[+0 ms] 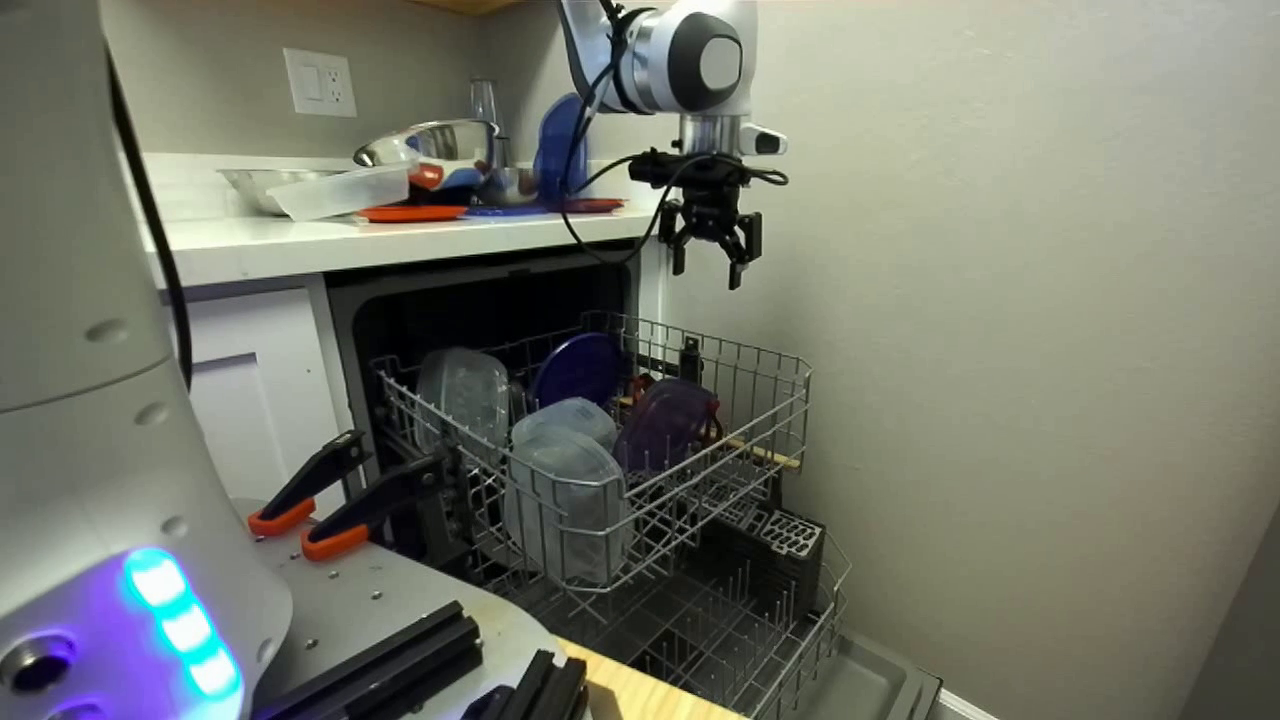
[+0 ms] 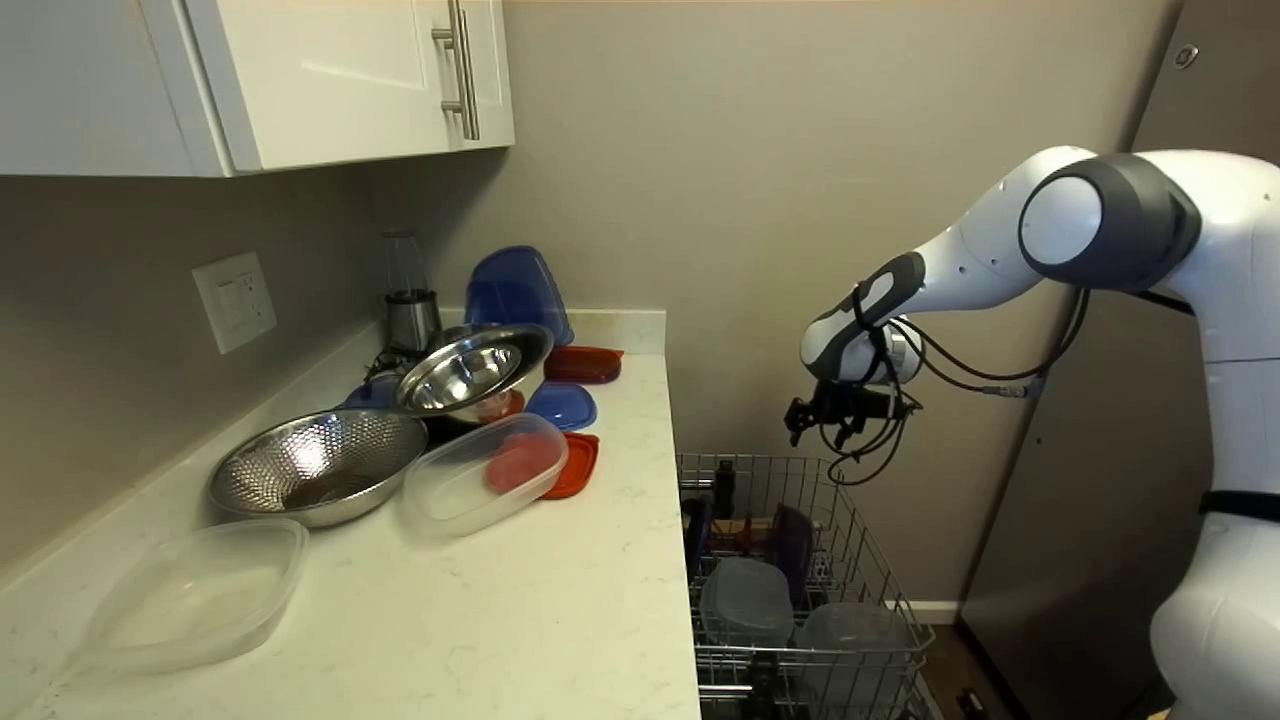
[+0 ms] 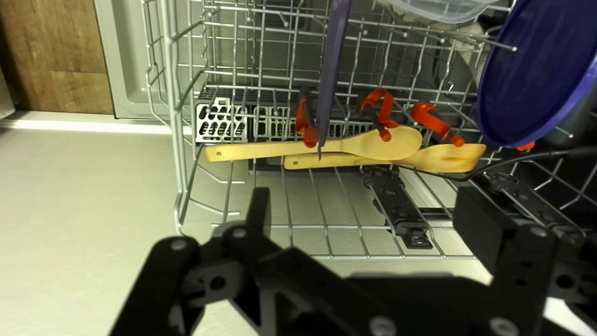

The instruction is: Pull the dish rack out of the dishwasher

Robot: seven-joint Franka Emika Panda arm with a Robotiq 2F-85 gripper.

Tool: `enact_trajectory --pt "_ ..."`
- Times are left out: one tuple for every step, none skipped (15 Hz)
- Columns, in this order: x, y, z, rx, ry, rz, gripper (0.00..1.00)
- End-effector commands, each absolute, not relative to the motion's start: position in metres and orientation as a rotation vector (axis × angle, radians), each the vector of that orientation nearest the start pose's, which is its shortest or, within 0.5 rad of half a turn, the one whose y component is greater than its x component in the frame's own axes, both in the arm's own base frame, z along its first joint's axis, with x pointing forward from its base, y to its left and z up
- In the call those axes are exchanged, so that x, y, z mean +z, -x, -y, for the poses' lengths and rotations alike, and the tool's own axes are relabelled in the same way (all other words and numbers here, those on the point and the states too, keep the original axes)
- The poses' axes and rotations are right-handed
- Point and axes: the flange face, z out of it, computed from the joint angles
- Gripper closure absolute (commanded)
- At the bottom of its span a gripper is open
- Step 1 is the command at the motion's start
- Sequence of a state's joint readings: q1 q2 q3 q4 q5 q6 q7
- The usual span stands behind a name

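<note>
Silver-grey rectangular wire dish rack [image 1: 720, 447]: extends from the dark box-shaped dishwasher [image 1: 445, 308], holding translucent plastic containers [image 1: 568, 462].
Black two-fingered claw [image 3: 368, 212]: spread wide, above the rack.

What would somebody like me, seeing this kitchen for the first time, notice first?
Probably the black gripper, hanging open on a white arm above the loaded dish rack, which juts out of the dishwasher. Next, perhaps, the glowing blue lights low at the left of an exterior view. In the wrist view, a pale wooden spoon stands out near the middle.
</note>
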State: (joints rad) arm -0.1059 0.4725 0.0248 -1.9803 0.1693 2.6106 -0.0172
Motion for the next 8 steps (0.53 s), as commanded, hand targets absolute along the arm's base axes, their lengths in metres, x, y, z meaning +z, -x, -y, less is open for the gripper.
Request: enact_trajectory --pt "0.2494 -0.6176 0.0508 -0.223 2.98 -0.369 0.0" --pt "0.2492 -0.618 0.0501 -0.228 2.971 -0.383 0.0" --pt "0.2489 -0.6182 0.0495 -0.229 2.964 -0.394 0.0" --pt "0.249 -0.619 0.0467 -0.226 2.949 -0.389 0.0" --pt "0.2491 -0.6195 0.0452 -0.231 2.941 -0.394 0.0" --pt "0.2422 -0.6267 0.0483 -0.241 2.971 -0.37 0.0" --pt "0.2422 -0.6268 0.0464 -0.24 2.965 -0.373 0.0" --pt "0.2422 -0.6269 0.045 -0.24 2.963 -0.372 0.0"
